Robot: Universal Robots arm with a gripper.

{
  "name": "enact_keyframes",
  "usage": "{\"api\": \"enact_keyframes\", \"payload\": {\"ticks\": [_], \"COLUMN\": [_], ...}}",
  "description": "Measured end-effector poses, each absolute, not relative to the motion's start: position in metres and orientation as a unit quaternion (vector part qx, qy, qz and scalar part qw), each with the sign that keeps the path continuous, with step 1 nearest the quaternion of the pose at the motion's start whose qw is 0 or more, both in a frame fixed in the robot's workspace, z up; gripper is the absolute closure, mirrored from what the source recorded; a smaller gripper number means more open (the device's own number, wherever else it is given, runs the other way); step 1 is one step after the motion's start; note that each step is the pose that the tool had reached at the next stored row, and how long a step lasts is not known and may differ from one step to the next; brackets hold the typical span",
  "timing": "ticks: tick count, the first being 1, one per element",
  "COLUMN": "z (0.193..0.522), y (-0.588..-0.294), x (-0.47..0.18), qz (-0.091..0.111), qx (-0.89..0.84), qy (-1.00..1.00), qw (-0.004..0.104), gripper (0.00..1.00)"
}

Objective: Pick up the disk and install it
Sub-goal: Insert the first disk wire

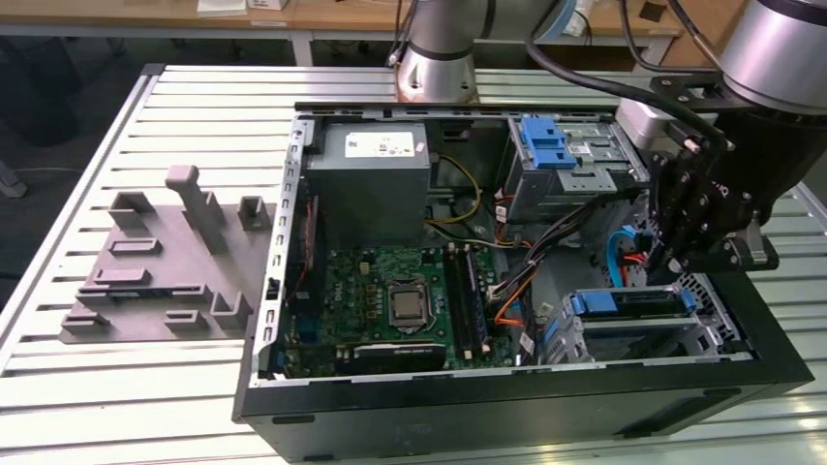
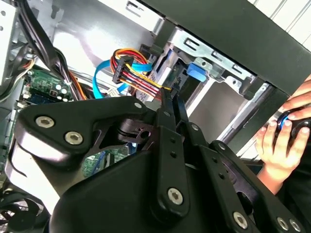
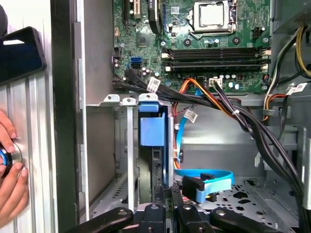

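Exterior view: an open computer case (image 1: 517, 407) is noted lying on a slatted table (image 1: 77, 387). A grey moulded fixture (image 1: 162, 257) is set at 9 o'clock from the case, apart from it.

The disk (image 1: 627, 303) is found inside the case, at 4 o'clock from the motherboard (image 1: 394, 300). It is seated in the metal drive cage (image 1: 718, 325) by the case wall, and the blue edge of its carrier is presented outward. In both wrist views the blue carrier end (image 3: 149, 128) (image 2: 197, 71) is seen lodged between the cage rails.

The gripper (image 1: 672, 262) is held at 1 o'clock from the disk, just beside it and clear of it. In the second wrist view the gripper (image 2: 170, 94) is observed closed, fingers drawn together, with nothing seen gripped. Bundled coloured cables (image 2: 131, 73) are recorded near its tip.

A person's hand (image 2: 279, 145) is noted outside the case wall, resting on a round object.
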State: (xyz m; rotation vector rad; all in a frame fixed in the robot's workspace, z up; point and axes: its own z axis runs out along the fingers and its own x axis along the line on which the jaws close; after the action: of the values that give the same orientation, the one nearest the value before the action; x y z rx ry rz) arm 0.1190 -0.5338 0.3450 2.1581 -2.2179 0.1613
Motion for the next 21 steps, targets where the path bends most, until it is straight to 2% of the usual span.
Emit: {"api": "enact_keyframes", "payload": {"ticks": [10, 21], "z": [0.3395, 0.3380], "y": [-0.5359, -0.5361], "x": [0.1225, 0.1258], "qz": [0.043, 0.041], "qx": [0.693, 0.689], "qy": [-0.719, -0.723], "qw": [0.031, 0.033], "gripper": [0.84, 0.84]}}
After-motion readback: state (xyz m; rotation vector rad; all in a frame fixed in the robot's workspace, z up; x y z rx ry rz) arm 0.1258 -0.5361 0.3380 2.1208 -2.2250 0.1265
